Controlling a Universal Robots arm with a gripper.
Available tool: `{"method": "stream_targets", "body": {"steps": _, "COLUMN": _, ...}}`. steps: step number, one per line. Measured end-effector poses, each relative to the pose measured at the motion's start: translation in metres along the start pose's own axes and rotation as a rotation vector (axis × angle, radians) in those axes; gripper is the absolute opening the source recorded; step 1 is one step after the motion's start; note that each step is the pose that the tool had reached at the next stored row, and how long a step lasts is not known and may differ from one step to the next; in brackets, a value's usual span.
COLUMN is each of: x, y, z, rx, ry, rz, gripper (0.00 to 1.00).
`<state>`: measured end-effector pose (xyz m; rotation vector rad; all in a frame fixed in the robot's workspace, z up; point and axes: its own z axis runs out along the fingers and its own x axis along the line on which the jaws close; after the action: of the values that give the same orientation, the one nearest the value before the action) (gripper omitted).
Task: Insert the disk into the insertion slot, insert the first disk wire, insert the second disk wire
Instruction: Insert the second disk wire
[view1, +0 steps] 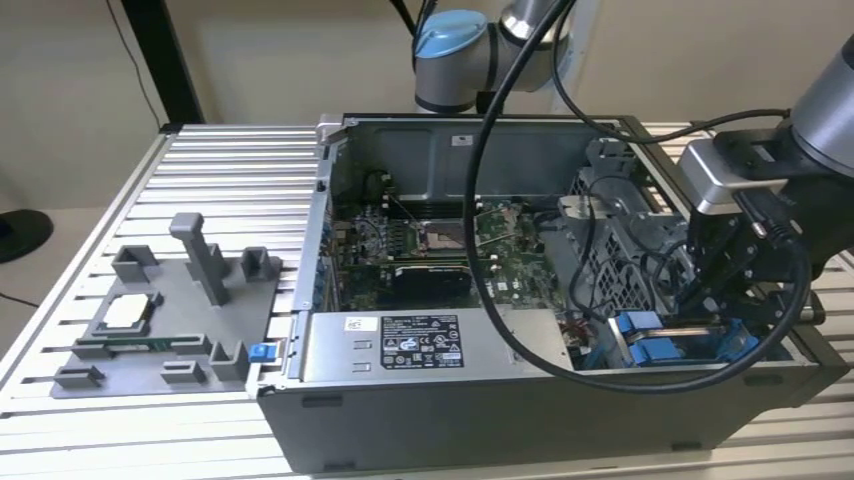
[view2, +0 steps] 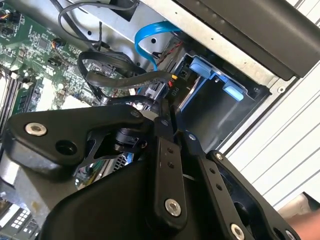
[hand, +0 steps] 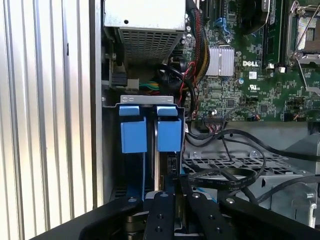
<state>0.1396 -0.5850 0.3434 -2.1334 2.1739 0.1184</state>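
The insertion slot (hand: 131, 100), a grey metal bay with blue plastic tabs (hand: 169, 131), sits in the open computer case's front corner at the exterior view's right (view1: 654, 345). The slot (view2: 220, 82) also appears in the second wrist view. The disk's dark narrow edge (hand: 171, 162) stands in the bay below one blue tab. My gripper (hand: 178, 196) hangs right over that edge, its fingers (view2: 161, 131) close together on the end of a flat black disk wire (hand: 220, 175). The wire (view2: 125, 77) loops back toward the motherboard.
The power-supply box (view1: 414, 345) lies along the case's front wall. The motherboard (view1: 427, 235) fills the case floor. A perforated grey cage (hand: 240, 162) and loose black cables (view1: 641, 270) crowd the bay. A blue ribbon cable (view2: 150, 32) arcs nearby. A grey parts fixture (view1: 167, 320) stands on the slatted table.
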Motion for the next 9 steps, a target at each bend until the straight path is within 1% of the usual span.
{"method": "stream_targets", "body": {"steps": 9, "x": -0.001, "y": 0.0, "z": -0.0006, "rx": 0.0015, "ry": -0.0001, "rz": 0.0, "gripper": 0.0}}
